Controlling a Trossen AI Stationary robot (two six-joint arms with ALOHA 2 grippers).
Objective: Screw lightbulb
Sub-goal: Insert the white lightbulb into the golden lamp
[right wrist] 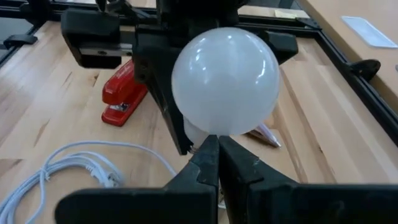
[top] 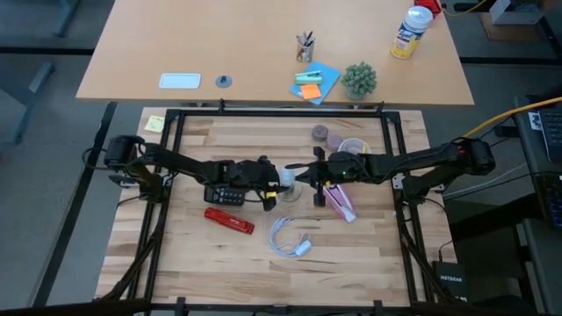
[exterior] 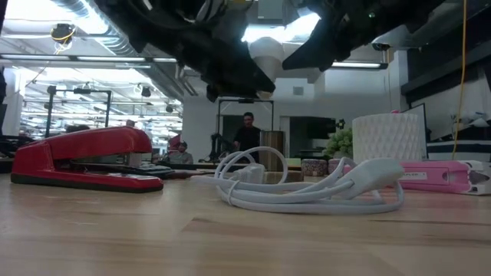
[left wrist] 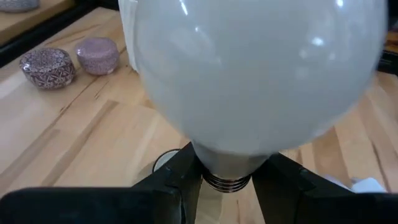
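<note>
The white lightbulb (top: 285,175) is in the air over the middle of the table. It fills the left wrist view (left wrist: 255,74) and shows in the right wrist view (right wrist: 224,81) and the low view (exterior: 265,54). My left gripper (top: 270,180) is shut on it, and its globe points toward the right arm. My right gripper (right wrist: 216,149) comes from the table's right with its fingers shut, its tips right at the globe's lower edge. I cannot tell whether they touch it. The socket base does not show plainly. My left gripper pinches the bulb's narrow neck (left wrist: 227,163), just above the metal screw threads (left wrist: 227,182), between its two fingers (left wrist: 183,174). It comes about level from the table's left. The bulb is lifted clear of the table, its globe sticking out past the fingertips.
A red stapler (top: 230,219) and a coiled white cable (top: 288,239) lie near the front. A dark calculator (top: 226,193) is under the left arm and a pink object (top: 341,204) under the right. A white cup (top: 353,147) and small round tins (top: 320,133) stand farther back.
</note>
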